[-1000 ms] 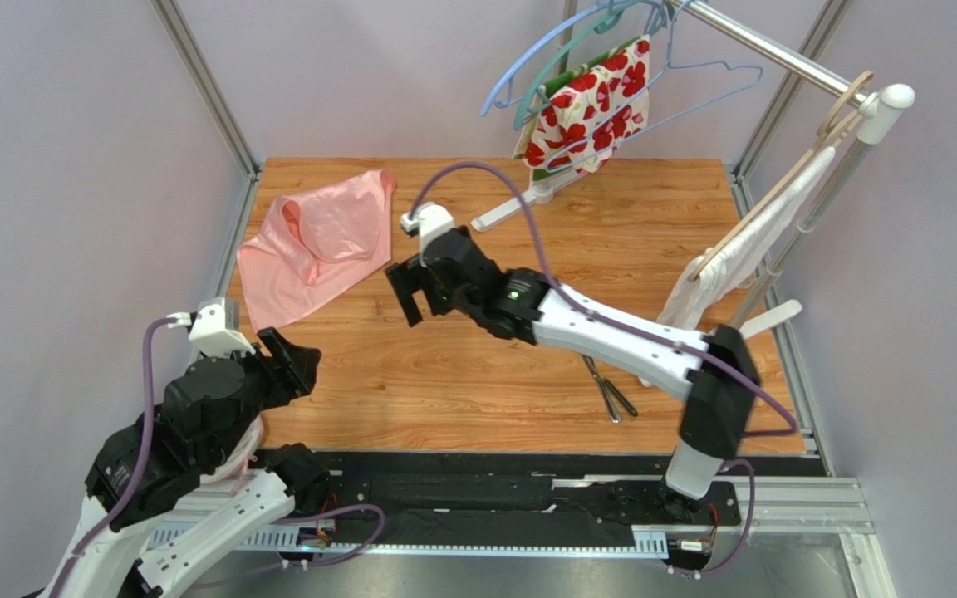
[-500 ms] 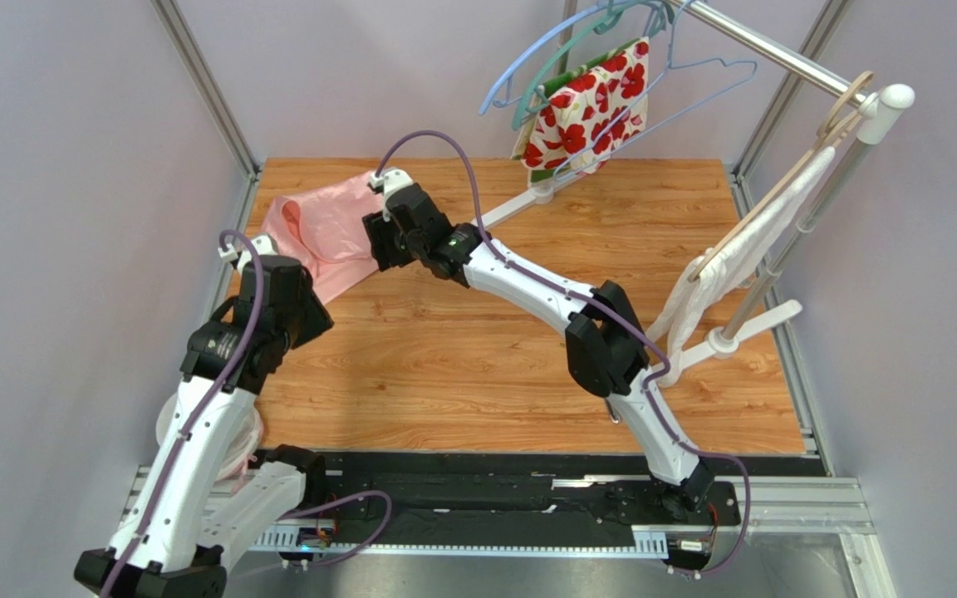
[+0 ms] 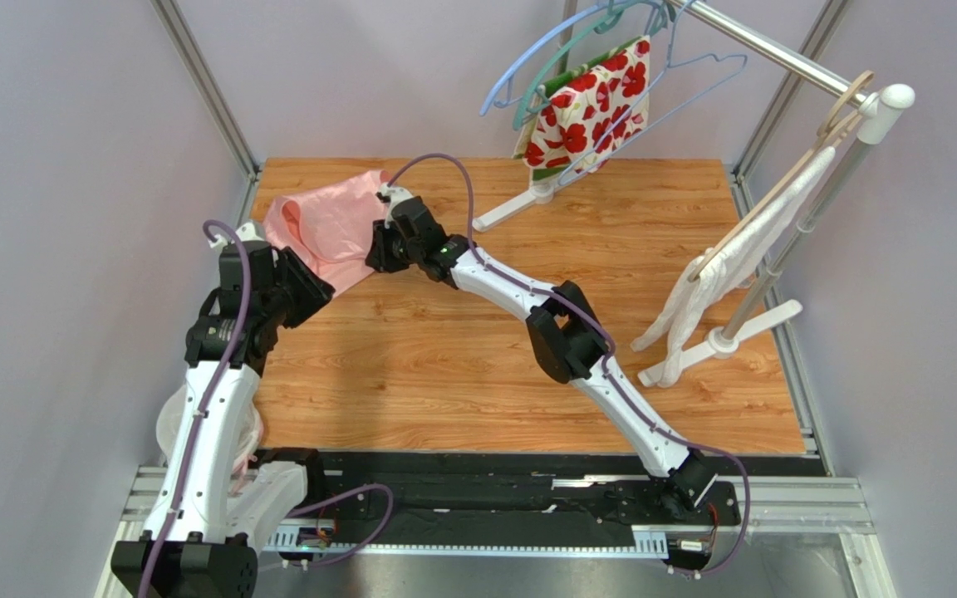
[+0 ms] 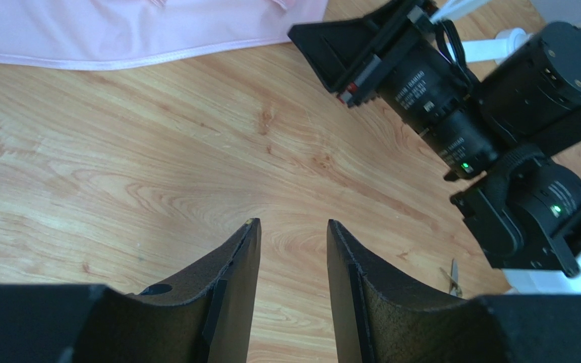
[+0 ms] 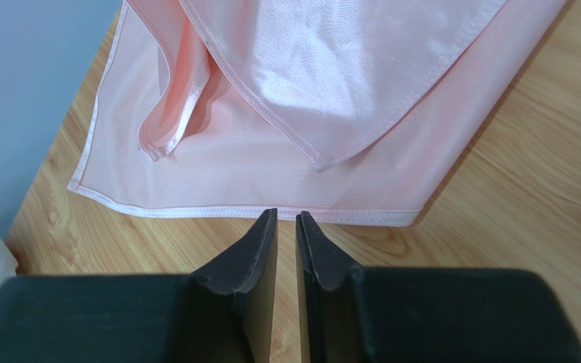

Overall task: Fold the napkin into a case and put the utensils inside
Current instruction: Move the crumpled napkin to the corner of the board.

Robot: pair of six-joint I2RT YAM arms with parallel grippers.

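My right claw (image 5: 287, 214) stands a slit apart, gripping nothing I can see, tips at the hem of the pink napkin (image 5: 331, 98) in the worktop's (image 5: 513, 189) far-left corner. My left claw (image 4: 292, 221) hangs parted nearby. The print on the motor (image 4: 430, 94) is too small to read.

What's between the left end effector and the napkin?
Nothing but bare wooden table. The left wrist view shows clear boards from the left end effector up to the napkin hem.
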